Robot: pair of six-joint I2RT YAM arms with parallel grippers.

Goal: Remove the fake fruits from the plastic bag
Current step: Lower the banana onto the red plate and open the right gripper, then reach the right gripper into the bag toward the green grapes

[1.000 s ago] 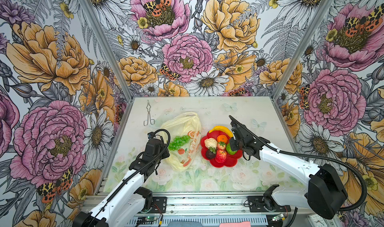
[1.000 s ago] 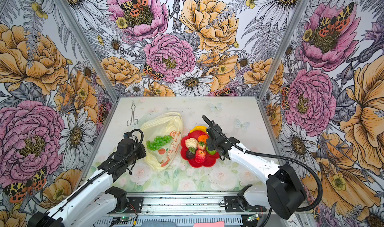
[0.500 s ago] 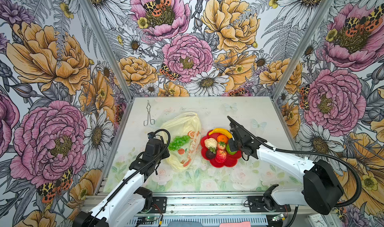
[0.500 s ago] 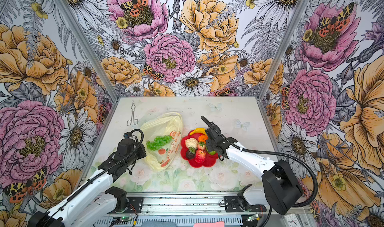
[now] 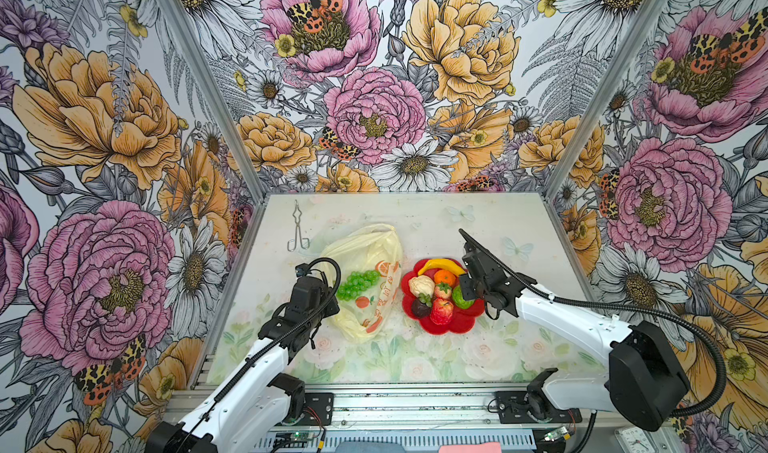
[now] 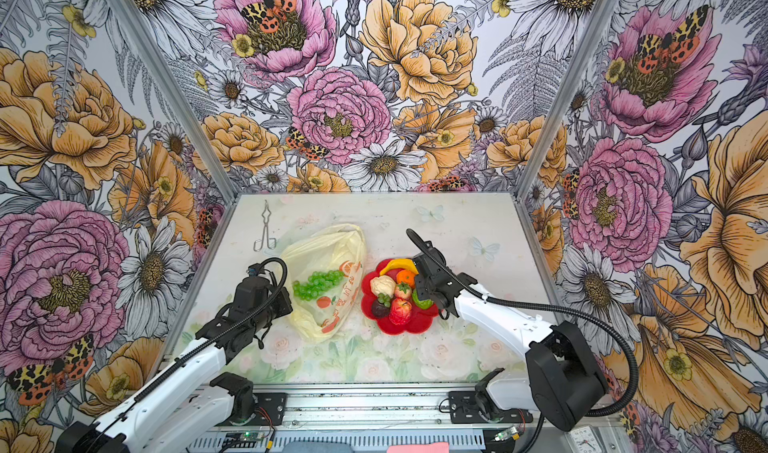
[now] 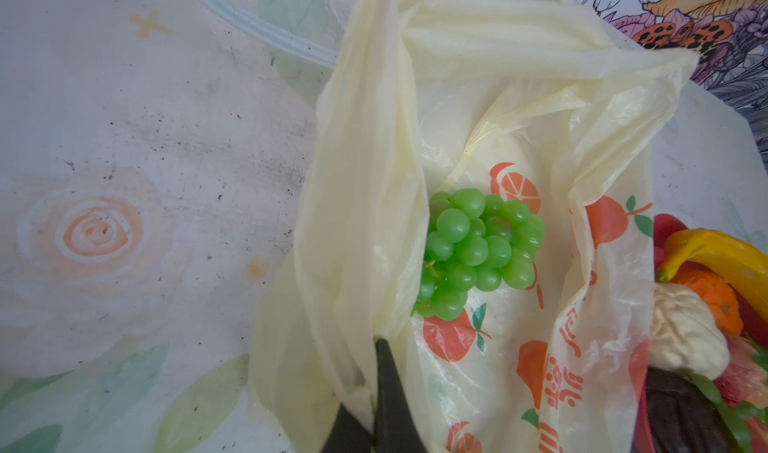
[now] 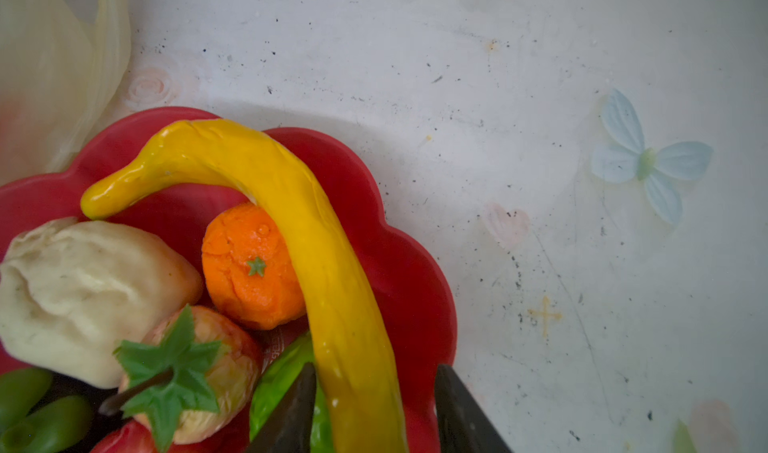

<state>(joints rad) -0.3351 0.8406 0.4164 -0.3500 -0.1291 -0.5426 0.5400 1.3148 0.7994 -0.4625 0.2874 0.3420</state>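
The grape bunch (image 5: 358, 282) lies in the plastic bag (image 5: 365, 243), just right of the left claw (image 7: 378, 355), which pinches the bag. The right claw (image 8: 376, 368) is spread loose around the banana (image 8: 266, 172).

The right gripper (image 8: 375, 368) has spread its jaws and released the banana (image 8: 291, 197), which has sunk slightly and now lies along the rim of the red plate (image 8: 409, 264).

Left gripper (image 7: 380, 345) tight (right gripper (image 8: 374, 372) agape)
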